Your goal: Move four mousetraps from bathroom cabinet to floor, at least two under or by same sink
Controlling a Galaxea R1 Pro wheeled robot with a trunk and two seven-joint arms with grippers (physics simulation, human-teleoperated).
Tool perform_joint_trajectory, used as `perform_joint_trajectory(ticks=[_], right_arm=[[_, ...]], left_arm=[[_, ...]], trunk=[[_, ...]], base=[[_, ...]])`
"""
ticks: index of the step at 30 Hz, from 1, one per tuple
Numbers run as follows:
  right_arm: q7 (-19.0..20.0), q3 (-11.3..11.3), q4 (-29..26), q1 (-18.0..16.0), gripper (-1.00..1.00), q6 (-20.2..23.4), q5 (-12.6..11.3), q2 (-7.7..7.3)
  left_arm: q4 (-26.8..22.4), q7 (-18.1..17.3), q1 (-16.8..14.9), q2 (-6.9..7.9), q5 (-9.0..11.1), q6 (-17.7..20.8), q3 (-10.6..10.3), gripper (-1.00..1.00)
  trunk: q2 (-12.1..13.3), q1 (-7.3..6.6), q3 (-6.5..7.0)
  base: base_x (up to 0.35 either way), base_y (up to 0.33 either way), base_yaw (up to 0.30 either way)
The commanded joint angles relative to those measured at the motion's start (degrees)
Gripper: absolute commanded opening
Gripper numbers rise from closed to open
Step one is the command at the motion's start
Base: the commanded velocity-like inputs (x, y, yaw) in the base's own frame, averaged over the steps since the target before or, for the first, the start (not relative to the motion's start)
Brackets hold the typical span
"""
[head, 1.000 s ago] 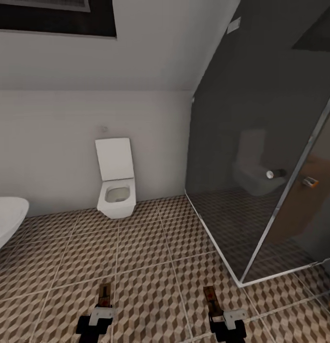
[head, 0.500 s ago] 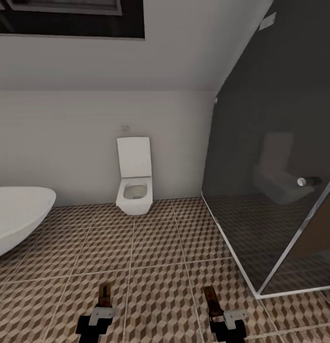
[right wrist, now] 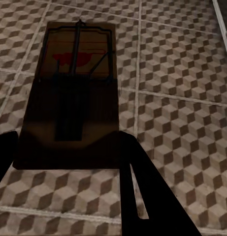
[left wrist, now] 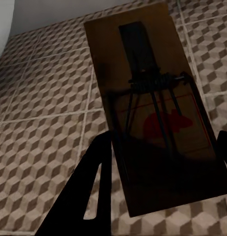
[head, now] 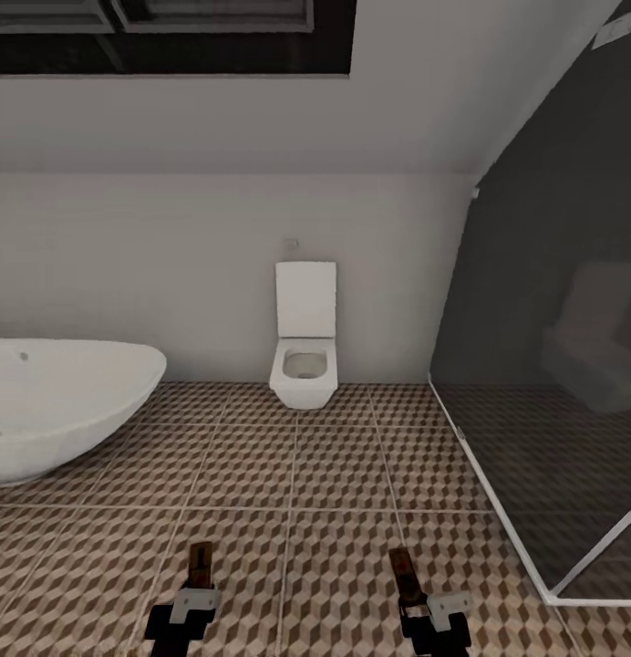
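Two mousetraps show, one in each gripper, both held low over the bathroom floor [head: 288, 493] with its cube-patterned tiles. In the head view the left gripper [head: 199, 584] sits at the lower edge, cut off by the frame, with a thin brown mousetrap [head: 201, 564] jutting forward from it; the right gripper [head: 408, 584] holds a second mousetrap [head: 402, 570] the same way. From above, the traps look like narrow strips and their metal parts cannot be made out. The wrist views give more: each board lies clamped between two dark fingers, its spring, wire bar and red mouse mark visible, though in deep shadow. Ahead, a white toilet [head: 305, 351] stands against the wall, a white bathtub [head: 51, 406] is cut off at the left, and a dark glass shower screen [head: 553, 365] rises at the right.
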Motion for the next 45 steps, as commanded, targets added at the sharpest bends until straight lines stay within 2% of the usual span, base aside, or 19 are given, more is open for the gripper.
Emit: perform_joint_trajectory(ticks=[1, 9, 45], right_arm=[[-0.4, 0.0, 0.0, 0.0, -1.00, -0.1, 0.5, 0.01], [-0.4, 0.0, 0.0, 0.0, -1.00, -0.1, 0.5, -0.01], [-0.4, 0.0, 0.0, 0.0, -1.00, -0.1, 0.6, 0.02]], left_arm=[[0.2, 0.1, -0.1, -0.06, 0.5, -0.3, -0.5, -1.00], [0.2, 0.1, -0.1, -0.05, 0.5, -0.3, -0.5, -1.00], [0.2, 0.2, -0.1, 0.01, 0.5, -0.3, -0.5, -1.00]], trunk=[[0.0, 0.00, -0.05], [0.0, 0.00, -0.05], [0.0, 0.00, -0.05]], base=[[0.000, 0.286, 0.256], [0.000, 0.175, 0.255], [0.000, 0.002, 0.255]])
